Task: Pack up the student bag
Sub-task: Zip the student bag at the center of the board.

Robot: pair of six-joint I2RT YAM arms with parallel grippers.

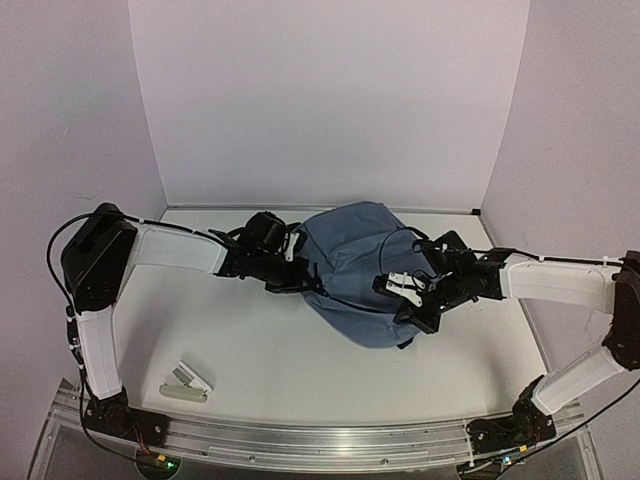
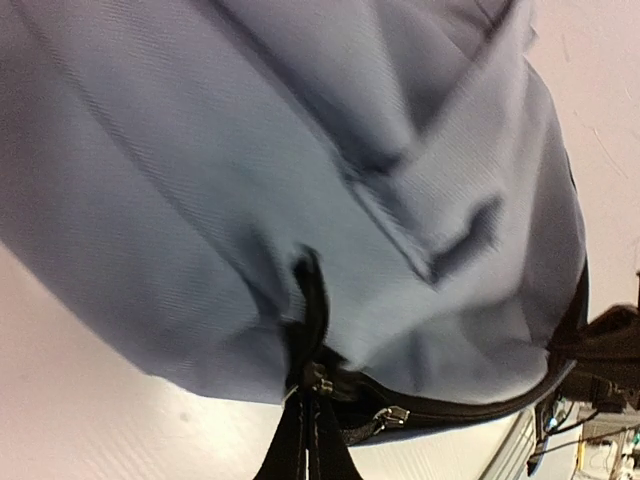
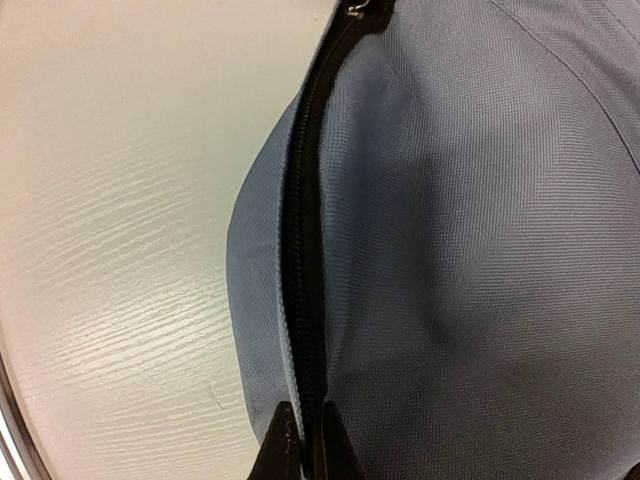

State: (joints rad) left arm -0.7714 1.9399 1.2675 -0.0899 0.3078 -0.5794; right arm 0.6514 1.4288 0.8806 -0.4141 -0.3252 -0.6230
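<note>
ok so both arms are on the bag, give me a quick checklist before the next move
1. Left gripper has a hold: ok, shut on the student bag at its edge.
2. Right gripper has a hold: ok, shut on the bag's black zipper line.
3. Bag open for loading: cannot tell; the stretch of zipper in the right wrist view looks closed, and no lining shows.
4. Bag resting on the table: ok, it lies between the two grippers.
5. Everything packed: not ok, a small pale object lies at the table's near left, apart from the bag.
</note>
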